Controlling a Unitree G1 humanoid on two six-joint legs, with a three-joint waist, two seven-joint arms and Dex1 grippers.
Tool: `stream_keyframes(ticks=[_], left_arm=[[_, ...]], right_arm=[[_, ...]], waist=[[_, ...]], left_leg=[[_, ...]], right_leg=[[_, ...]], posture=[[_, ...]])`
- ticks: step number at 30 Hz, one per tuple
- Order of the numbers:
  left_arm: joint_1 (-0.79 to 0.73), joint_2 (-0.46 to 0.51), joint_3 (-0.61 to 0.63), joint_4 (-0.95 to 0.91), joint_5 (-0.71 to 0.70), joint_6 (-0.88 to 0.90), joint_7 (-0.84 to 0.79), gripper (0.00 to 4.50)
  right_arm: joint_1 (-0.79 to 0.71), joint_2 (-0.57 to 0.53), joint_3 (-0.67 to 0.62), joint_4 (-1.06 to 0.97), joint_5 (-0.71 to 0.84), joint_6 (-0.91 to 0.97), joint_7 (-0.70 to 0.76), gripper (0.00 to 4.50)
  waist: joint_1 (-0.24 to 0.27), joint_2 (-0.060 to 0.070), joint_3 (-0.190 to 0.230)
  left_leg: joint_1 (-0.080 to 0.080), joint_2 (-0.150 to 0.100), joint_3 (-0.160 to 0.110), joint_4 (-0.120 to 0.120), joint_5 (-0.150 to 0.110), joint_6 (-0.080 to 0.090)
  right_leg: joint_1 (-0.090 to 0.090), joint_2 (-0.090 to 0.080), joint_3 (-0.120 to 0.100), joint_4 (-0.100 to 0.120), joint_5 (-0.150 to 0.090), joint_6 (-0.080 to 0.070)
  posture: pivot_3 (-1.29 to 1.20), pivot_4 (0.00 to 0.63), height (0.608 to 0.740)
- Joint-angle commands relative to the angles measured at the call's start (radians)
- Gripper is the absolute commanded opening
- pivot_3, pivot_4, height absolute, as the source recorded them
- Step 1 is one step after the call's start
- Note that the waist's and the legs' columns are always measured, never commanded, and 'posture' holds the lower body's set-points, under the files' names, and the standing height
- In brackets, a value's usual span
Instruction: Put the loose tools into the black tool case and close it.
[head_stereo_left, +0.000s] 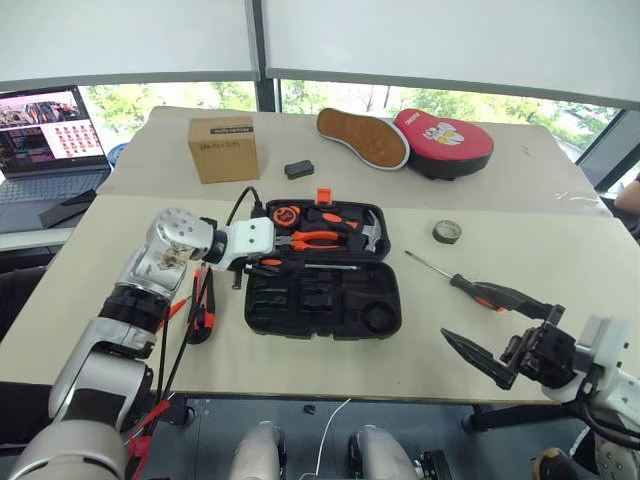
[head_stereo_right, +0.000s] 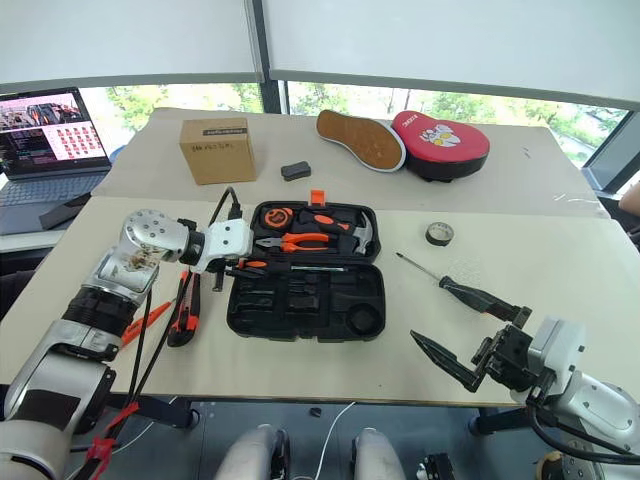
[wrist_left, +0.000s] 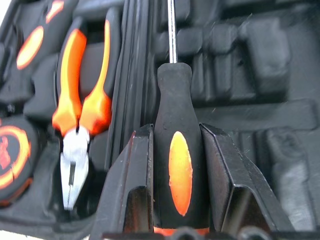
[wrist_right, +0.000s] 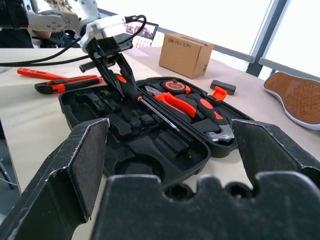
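Observation:
The black tool case lies open in the middle of the table, with pliers, a hammer and a tape measure in its far half. My left gripper is shut on the black-and-orange handle of a screwdriver. It holds the screwdriver low over the case's left side, with the shaft pointing right along the hinge line. A second screwdriver lies on the table to the right of the case, and a dark tape roll lies beyond it. Left of the case lie a utility knife and a slim orange tester screwdriver. My right gripper is open and holds nothing, near the front right edge.
A cardboard box, a small black block, a shoe sole-up and a red pad sit on the far table. A laptop stands at far left. Bare tabletop lies in front of the case.

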Motion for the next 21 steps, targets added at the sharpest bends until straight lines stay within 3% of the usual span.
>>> stream_keyframes(ticks=[1,10,12,13,16,21], left_arm=[[-0.052,-0.018,-0.009,0.036,0.03,-0.068,0.02,0.88],[-0.065,-0.039,-0.025,0.093,0.046,-0.128,0.004,0.88],[-0.062,-0.046,-0.015,0.086,0.032,-0.115,-0.003,1.89],[-0.062,-0.052,-0.005,0.084,0.024,-0.124,0.008,2.06],[-0.063,-0.074,0.05,0.067,-0.044,-0.118,0.009,3.12],[-0.046,-0.085,0.111,0.02,-0.139,-0.031,-0.02,3.12]], right_arm=[[0.012,0.01,-0.013,-0.046,0.012,-0.002,-0.014,4.5],[0.015,0.027,0.006,-0.078,-0.002,0.011,-0.053,4.5],[0.012,0.028,0.01,-0.08,-0.003,0.015,-0.057,4.5],[0.011,0.027,0.011,-0.08,-0.002,0.017,-0.058,4.5],[0.01,0.025,0.014,-0.08,-0.001,0.02,-0.063,4.5],[0.014,0.024,0.016,-0.078,0.005,0.025,-0.068,4.5]], waist=[[0.001,0.0,0.0],[0.001,0.0,0.0],[0.001,0.0,0.0],[0.001,0.0,0.0],[0.003,0.0,0.0],[0.001,0.0,0.0]], left_leg=[[0.0,0.0,0.0,0.0,0.0,0.0],[-0.002,0.0,0.0,0.0,0.0,0.0],[-0.002,0.0,0.0,0.0,0.0,0.0],[-0.002,0.0,0.0,0.0,0.0,0.0],[-0.002,0.0,-0.001,0.001,0.0,0.0],[-0.005,0.0,-0.004,0.003,0.0,0.0]], right_leg=[[0.0,0.0,0.0,0.0,0.0,0.0],[-0.001,0.0,0.0,0.0,0.0,0.0],[-0.001,0.0,0.0,0.0,0.0,0.0],[-0.001,0.0,0.0,0.0,0.0,0.0],[-0.001,0.0,0.0,0.0,0.0,0.0],[-0.002,0.0,-0.001,0.0,0.0,0.0]], posture=[[0.0,0.15,0.74],[0.0,0.15,0.74],[0.0,0.15,0.74],[0.0,0.15,0.74],[0.0,0.15,0.74],[0.0,0.15,0.74]])
